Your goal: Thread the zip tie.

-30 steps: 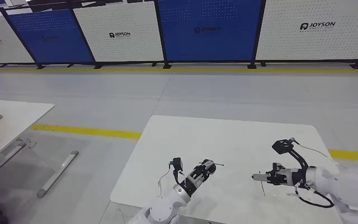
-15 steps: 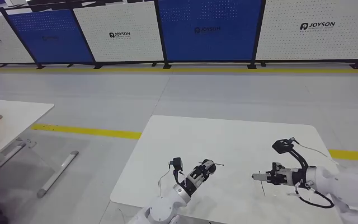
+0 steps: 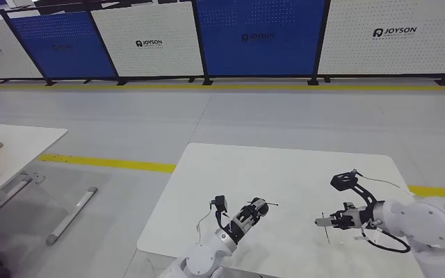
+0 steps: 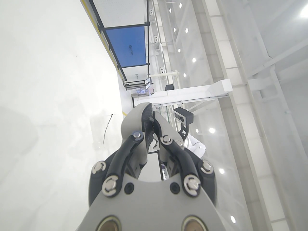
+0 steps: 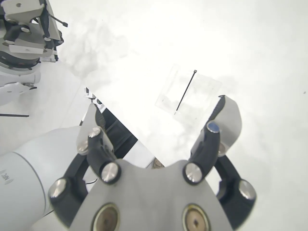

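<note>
Two zip ties concern us. The held tie [image 5: 58, 20] is pinched in the left gripper [image 4: 152, 115], whose fingers are pressed together on it, over the near part of the table [image 3: 278, 167]. The flat tie [image 5: 186, 90] lies on a clear sheet [image 5: 207, 90], just ahead of the right gripper [image 5: 158, 108], which stands wide open and holds nothing. We judge the pickup to be the risk: the flat tie is thin, so the fingers may scrape the sheet, drag it along, or close beside the strap. The held tie could also twist in its pinch and spoil the alignment for threading.
</note>
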`<action>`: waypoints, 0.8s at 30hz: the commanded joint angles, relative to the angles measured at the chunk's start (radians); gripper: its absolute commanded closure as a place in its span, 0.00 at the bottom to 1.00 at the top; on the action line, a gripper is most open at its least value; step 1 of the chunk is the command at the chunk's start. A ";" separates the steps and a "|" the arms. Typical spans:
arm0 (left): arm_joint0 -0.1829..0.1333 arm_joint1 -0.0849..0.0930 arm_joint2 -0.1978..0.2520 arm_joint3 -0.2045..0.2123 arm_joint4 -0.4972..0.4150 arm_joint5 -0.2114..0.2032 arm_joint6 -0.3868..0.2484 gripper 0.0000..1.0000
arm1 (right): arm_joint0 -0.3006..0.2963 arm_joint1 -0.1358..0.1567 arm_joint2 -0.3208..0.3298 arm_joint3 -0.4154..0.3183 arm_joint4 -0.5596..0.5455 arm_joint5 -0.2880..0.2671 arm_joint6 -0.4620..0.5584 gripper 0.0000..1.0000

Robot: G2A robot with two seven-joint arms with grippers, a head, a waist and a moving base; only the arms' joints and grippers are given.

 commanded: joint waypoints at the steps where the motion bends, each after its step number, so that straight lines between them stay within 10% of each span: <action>1: 0.000 0.000 0.000 0.000 0.000 0.000 0.000 1.00 | 0.000 0.000 0.000 0.000 0.000 0.000 0.000 0.00; 9: 0.000 0.000 0.000 0.000 0.000 0.000 0.000 1.00 | 0.020 -0.004 -0.031 -0.008 -0.004 0.020 -0.001 0.00; 14: 0.000 0.000 0.000 0.000 0.000 0.000 0.000 1.00 | 0.125 -0.023 -0.159 0.100 -0.022 0.109 0.000 0.00; 24: 0.000 0.000 0.000 0.000 0.000 0.000 0.000 1.00 | 0.112 -0.023 -0.161 0.103 -0.009 0.096 -0.025 0.00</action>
